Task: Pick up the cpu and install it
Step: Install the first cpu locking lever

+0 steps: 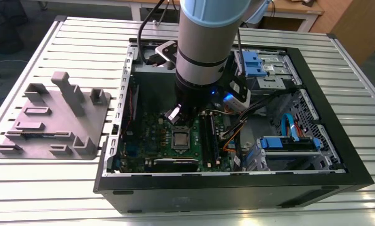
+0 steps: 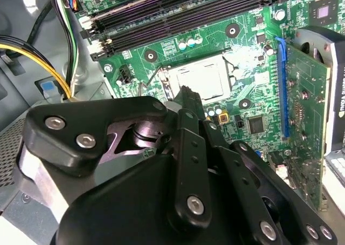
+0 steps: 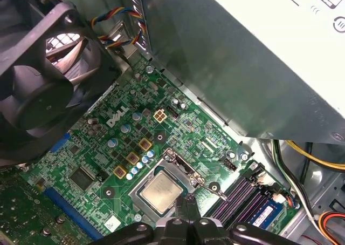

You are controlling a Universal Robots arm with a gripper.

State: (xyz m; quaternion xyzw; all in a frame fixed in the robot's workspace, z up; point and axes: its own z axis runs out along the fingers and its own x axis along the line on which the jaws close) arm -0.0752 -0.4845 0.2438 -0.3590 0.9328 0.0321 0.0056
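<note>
— Where is the cpu point(image 3: 161, 194) found?

— It is seen lying flat in the socket on the motherboard point(image 3: 102, 164), just beyond the tips of the claw point(image 3: 188, 211) in both wrist views. In the exterior view it is placed directly beneath the claw, inside the open computer case point(image 1: 338, 155). No contact between the two can be made out.

— And the claw itself?

— Its fingers appear drawn together. Nothing is seen clamped between them, so it is judged clenched on nothing.

— How is the chip expected to handle?

— It is judged light, thin and rigid. The metal top looks smooth and likely slippery. The underside and the socket contacts are presumed fragile, so tilting or dragging is best avoided. A hold is best taken on two opposite edges, with the chip kept level. Little rim is left exposed while it is seated, since the socket frame point(image 3: 180, 164) is set closely around it.

— What is noted of the arm's pose?

— The arm point(image 1: 203, 42) is held nearly vertical, with the wrist lowered into the case and the claw pointed straight down at the board. The memory slots point(image 3: 242, 194) are passed to one side of the claw and the graphics card point(image 2: 307, 121) to the other. The grey holder tray point(image 1: 55, 117) is left well apart from the claw, outside the case.
</note>
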